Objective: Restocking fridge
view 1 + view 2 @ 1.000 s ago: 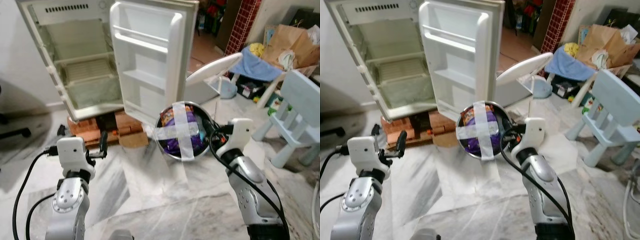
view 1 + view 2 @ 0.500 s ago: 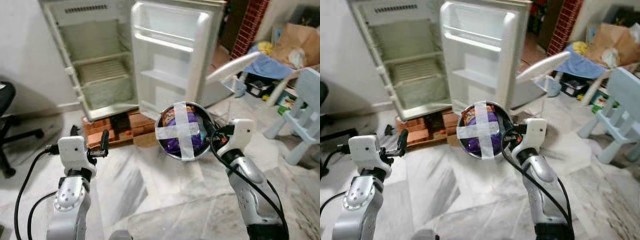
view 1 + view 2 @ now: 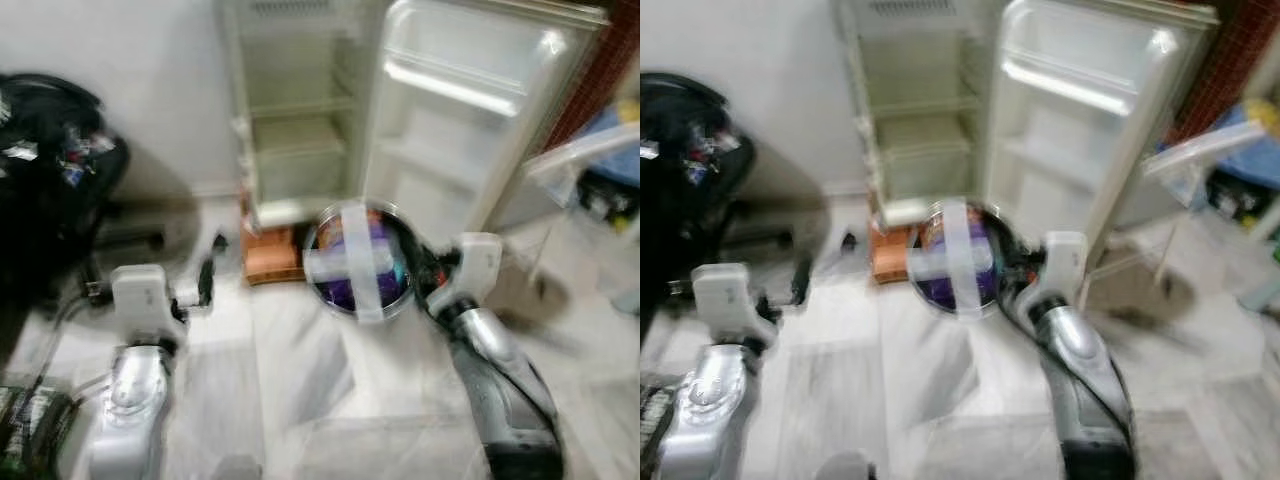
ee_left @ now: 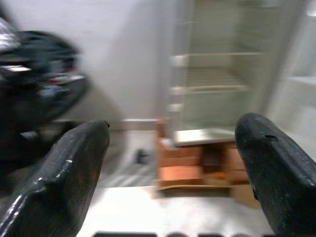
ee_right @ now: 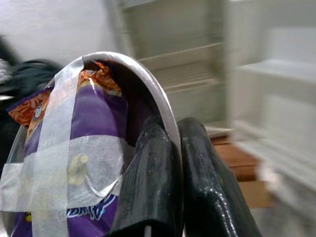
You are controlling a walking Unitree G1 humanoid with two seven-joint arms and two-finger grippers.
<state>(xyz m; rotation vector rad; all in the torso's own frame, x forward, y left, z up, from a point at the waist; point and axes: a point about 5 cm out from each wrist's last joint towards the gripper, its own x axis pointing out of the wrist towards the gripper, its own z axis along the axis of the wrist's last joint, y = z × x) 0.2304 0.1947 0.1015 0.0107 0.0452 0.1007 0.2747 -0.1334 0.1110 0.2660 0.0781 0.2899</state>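
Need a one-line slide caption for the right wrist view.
Right tool clamps the rim of a taped metal bowl holding a purple snack bag, facing the open fridge.
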